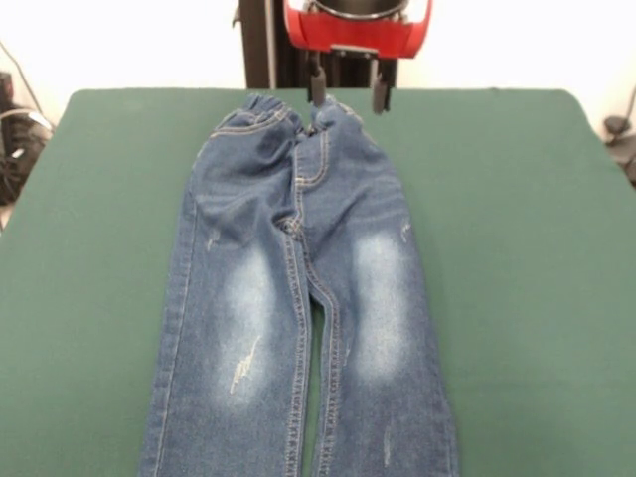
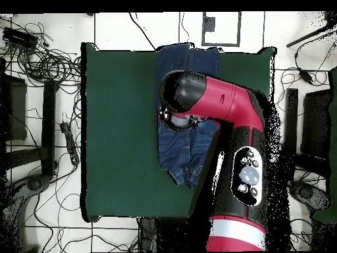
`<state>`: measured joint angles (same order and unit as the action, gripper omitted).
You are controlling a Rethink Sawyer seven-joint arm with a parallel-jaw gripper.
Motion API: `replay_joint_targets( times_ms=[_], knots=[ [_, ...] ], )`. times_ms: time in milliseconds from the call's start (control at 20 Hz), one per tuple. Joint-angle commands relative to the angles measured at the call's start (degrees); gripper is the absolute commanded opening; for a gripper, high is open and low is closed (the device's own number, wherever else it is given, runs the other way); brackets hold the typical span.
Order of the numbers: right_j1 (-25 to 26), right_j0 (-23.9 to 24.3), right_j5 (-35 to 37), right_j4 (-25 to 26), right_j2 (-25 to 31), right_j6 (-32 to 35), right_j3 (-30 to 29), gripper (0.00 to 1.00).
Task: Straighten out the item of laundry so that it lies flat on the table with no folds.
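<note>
Front view, small blue denim jeans (image 1: 303,298) spread legs-down on green bench (image 1: 517,248), waistband bunched, hand (image 1: 348,92) released, fingers apart above the waistband.

Jeans (image 1: 298,298) — blue denim, whitish faded thigh patches, tan stitching. Table (image 1: 537,258) — dark green cloth. Arm (image 2: 224,105) red and black.

The front view's bottom edge crops the jeans (image 1: 298,298)' legs; overhead, the arm (image 2: 224,112) hides their middle
</note>
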<state>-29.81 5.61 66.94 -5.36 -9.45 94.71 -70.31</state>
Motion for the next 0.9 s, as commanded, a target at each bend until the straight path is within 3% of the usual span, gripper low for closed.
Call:
replay_joint_targets(
  times_ms=[50,350,900],
  knots=[
    [7.2,-2.8,2.2,-2.1,4.7,13.1,-10.7,1.0],
    [8.9,-3.8,0.5,-1.4,3.5,14.6,-9.9,1.0],
    [8.0,-6.1,11.3,-2.4,-0.3,18.8,-8.7,1.0]
  ],
)
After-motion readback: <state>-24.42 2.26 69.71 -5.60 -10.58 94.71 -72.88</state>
